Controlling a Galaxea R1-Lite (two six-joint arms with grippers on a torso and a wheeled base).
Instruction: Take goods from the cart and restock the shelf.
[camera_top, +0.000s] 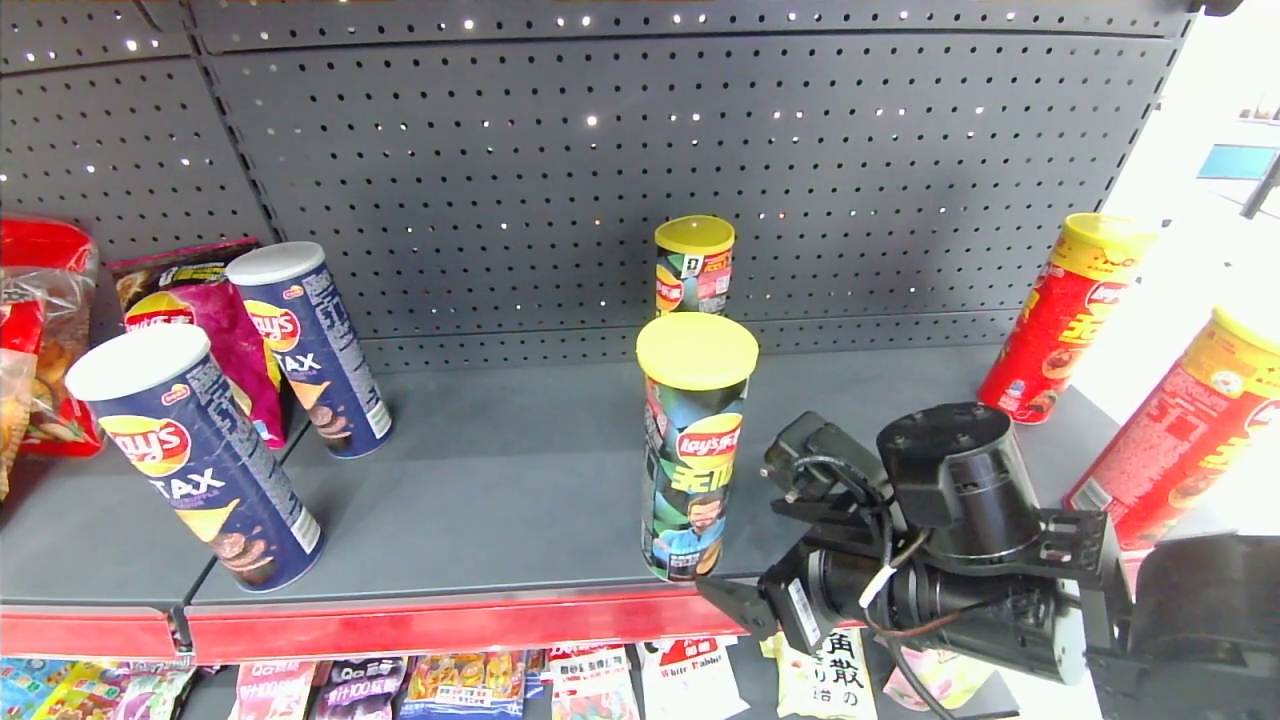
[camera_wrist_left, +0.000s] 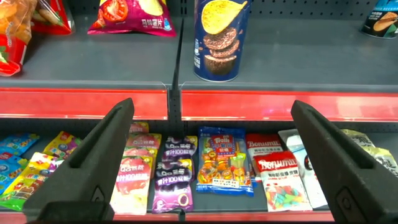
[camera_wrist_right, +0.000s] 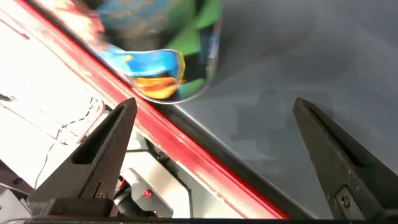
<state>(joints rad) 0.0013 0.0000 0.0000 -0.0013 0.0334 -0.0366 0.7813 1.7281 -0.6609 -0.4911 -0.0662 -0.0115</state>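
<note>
A green chips can with a yellow lid (camera_top: 695, 450) stands upright near the front edge of the grey shelf (camera_top: 500, 480). In the right wrist view its base (camera_wrist_right: 168, 62) lies just beyond my right gripper (camera_wrist_right: 214, 106), which is open and apart from it. In the head view that gripper (camera_top: 735, 605) sits low at the red front strip, beside the can's foot. A second can of the same kind (camera_top: 694, 265) stands behind, by the pegboard. My left gripper (camera_wrist_left: 212, 104) is open and holds nothing, in front of the shelf edge below a blue can (camera_wrist_left: 217, 40).
Two blue cans (camera_top: 195, 455) (camera_top: 310, 345) and a purple chips bag (camera_top: 200, 320) stand at the shelf's left. Two red cans (camera_top: 1065, 315) (camera_top: 1180, 430) lean at the right end. Several snack bags (camera_wrist_left: 224, 162) fill the lower shelf. Bare shelf lies between the blue and green cans.
</note>
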